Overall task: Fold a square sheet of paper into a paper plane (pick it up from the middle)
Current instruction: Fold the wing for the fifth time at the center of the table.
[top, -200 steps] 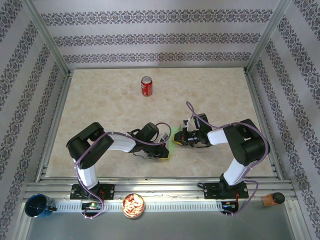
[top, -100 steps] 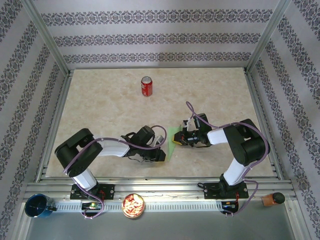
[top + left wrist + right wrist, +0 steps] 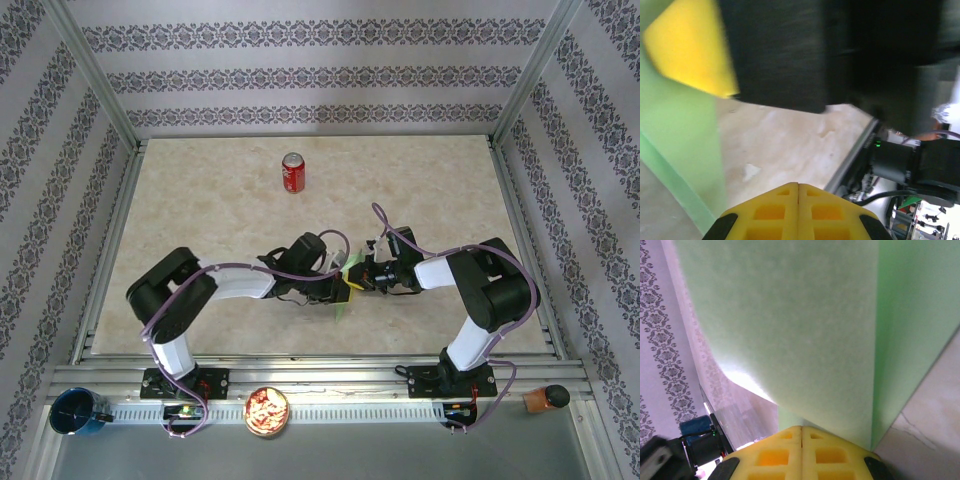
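My left gripper (image 3: 798, 185) is out across the middle of the table (image 3: 220, 200), jaws pressed flat together with nothing between them that I can see. On my left wrist camera the green sheet runs down just beside my fingertips, not through them.

The square sheet of paper (image 3: 790, 315) is between my two grippers, lifted off the table and standing up rather than lying flat. It has at least one crease in it and part of it curls over. I can't tell how many folds it has.

My right gripper (image 3: 801, 428) is right up against the left one, jaws also closed. The paper comes out directly at its tips, so I judge it is pinching the sheet at an edge or fold.

Risks:
- The two grippers are nearly touching, so any sideways move could knock them together and jolt the paper loose.
- One thin pinch holds a floppy sheet, so it can swing or sag and the next crease would land off line.
- If my closed left tips push on the standing paper, it will likely crumple or tear at the pinch.
- If the right lets go before the left has a hold, the sheet drops and part-unfolds.
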{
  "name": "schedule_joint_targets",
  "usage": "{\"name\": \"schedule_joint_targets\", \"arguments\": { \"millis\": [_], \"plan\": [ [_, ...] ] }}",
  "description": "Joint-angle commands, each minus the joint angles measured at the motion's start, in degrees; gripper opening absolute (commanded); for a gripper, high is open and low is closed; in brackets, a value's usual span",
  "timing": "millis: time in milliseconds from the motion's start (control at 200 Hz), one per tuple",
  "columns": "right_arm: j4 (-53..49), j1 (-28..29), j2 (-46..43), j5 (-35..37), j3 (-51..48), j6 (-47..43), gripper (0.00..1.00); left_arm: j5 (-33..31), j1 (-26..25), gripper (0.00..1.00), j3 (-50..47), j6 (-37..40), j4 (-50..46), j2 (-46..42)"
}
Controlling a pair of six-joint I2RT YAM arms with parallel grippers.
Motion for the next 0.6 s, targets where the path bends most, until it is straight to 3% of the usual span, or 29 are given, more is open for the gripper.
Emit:
{"name": "schedule_joint_targets", "arguments": {
  "millis": [0,265,595],
  "plan": [
    [-4.4,0.6,2.1,8.0,-0.4,0.0,0.03,1.4,-0.8,0.03,1.5,-0.9,1.2,1.8],
    [-4.6,0.7,2.1,8.1,-0.5,-0.2,0.03,-2.5,-1.5,0.04,2.9,4.4,-6.9,2.3],
    [-4.7,0.7,2.1,8.3,-0.8,-0.3,0.03,-3.2,-2.3,0.04,2.0,5.7,-8.9,3.0]
  ]
}}
